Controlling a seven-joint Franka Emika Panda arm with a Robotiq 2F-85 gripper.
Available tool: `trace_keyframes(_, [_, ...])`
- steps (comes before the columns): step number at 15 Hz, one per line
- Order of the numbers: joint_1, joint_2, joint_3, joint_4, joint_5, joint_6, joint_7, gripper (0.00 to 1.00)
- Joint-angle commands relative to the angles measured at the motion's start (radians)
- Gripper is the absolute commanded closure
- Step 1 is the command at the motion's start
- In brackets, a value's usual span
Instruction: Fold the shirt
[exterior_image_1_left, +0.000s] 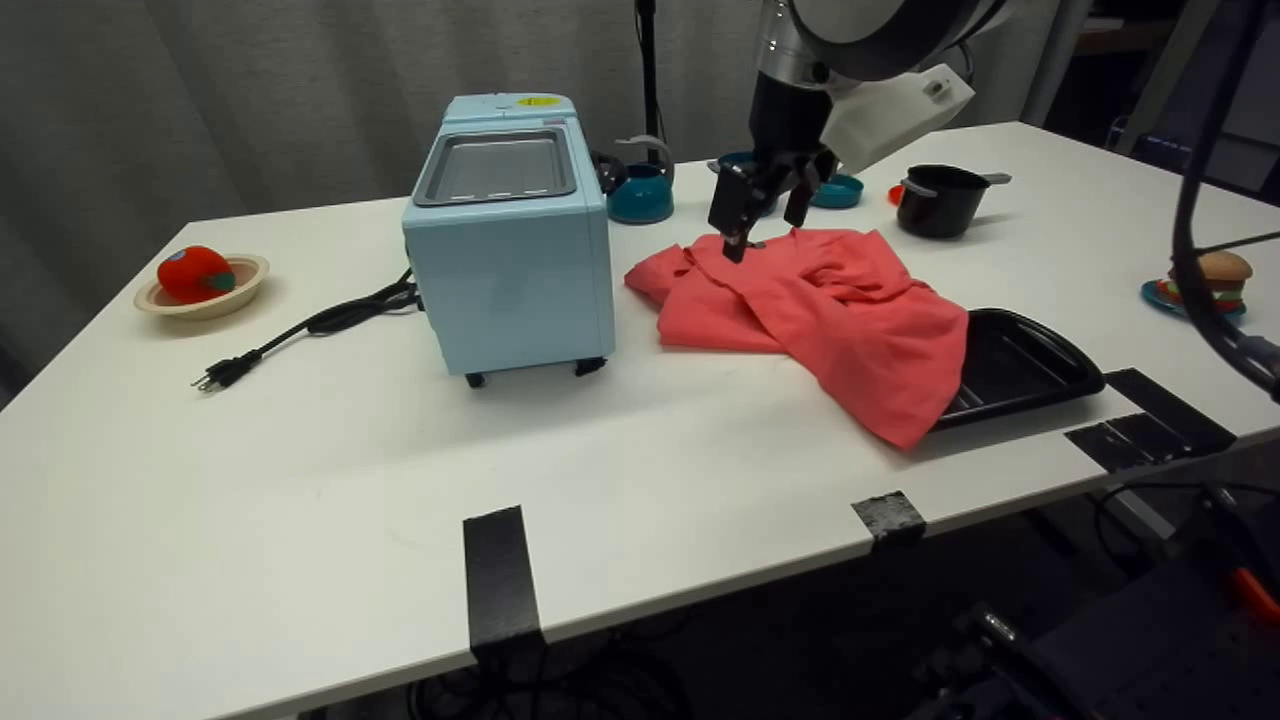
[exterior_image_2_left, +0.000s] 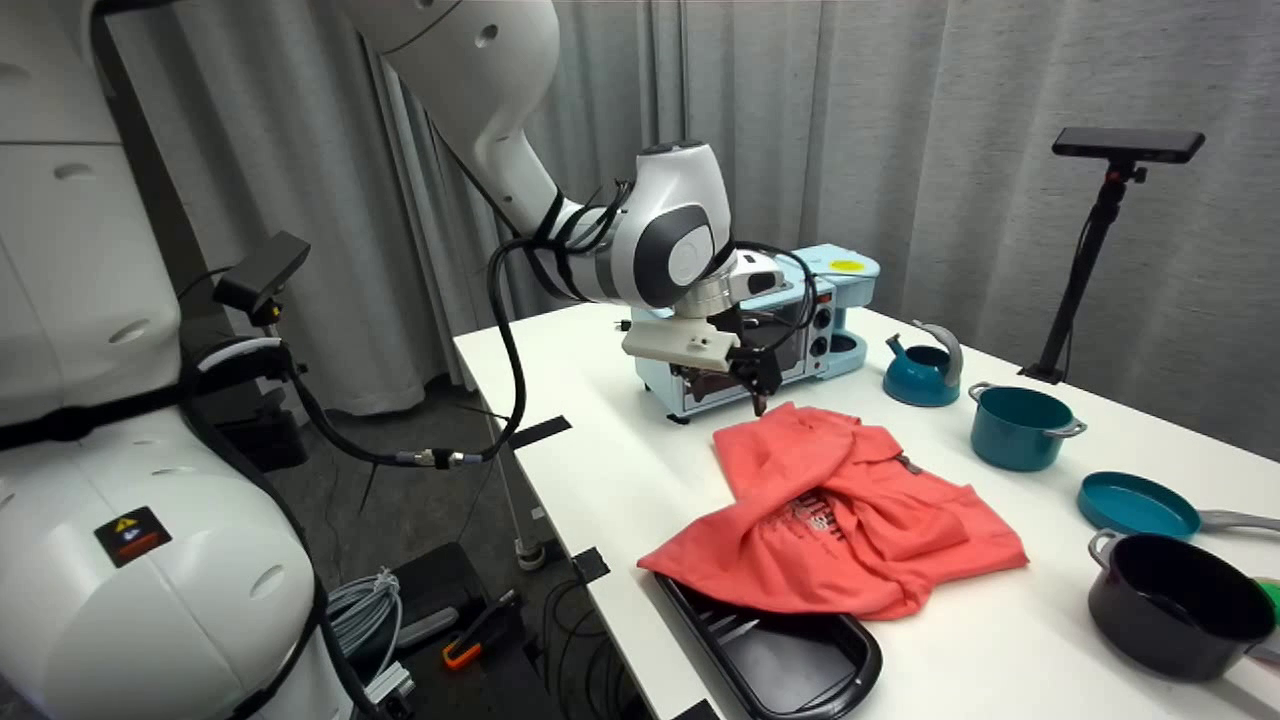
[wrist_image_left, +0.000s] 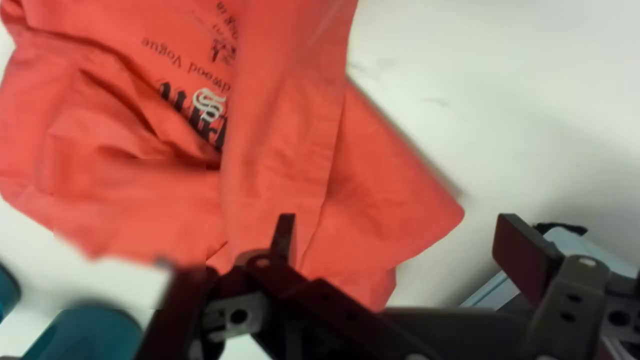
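Observation:
The shirt (exterior_image_1_left: 850, 340) lies crumpled and partly folded on the white table, coral-red in all views. A loose flap crosses it, and one corner drapes over a black baking tray (exterior_image_1_left: 1030, 365). Dark and pale print shows on the shirt (wrist_image_left: 280, 165) in the wrist view, partly covered by that flap. Above the shirt's end close to the light-blue appliance hangs my gripper (exterior_image_1_left: 766, 232). In the wrist view the gripper (wrist_image_left: 396, 217) is spread wide, with cloth and table visible below the gap and nothing held. One finger overlaps the cloth there; whether it touches cannot be told.
Beside the shirt stands the light-blue box appliance (exterior_image_1_left: 510, 290), its black cord (exterior_image_1_left: 340, 318) trailing away. Along the far side are a teal kettle (exterior_image_2_left: 920, 380), a teal pot (exterior_image_2_left: 1020, 430), a teal pan (exterior_image_2_left: 1130, 505) and a black pot (exterior_image_2_left: 1160, 610). A bowl (exterior_image_1_left: 215, 305) holds a toy tomato.

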Motion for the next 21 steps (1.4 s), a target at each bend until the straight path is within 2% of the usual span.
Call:
trace_keyframes(1, [-0.085, -0.09, 0.102, -0.107, -0.039, -0.036, 0.06, 0.0])
trace_keyframes(6, [-0.147, -0.121, 0.153, -0.201, -0.049, -0.04, 0.095, 0.0])
trace_keyframes(13, [-0.214, -0.149, 0.156, -0.296, -0.06, -0.01, 0.106, 0.0])
trace_keyframes(17, [-0.244, -0.126, 0.152, -0.31, -0.12, 0.018, 0.157, 0.0])
trace_keyframes(21, [-0.252, -0.073, 0.155, -0.303, -0.091, 0.072, 0.127, 0.0])
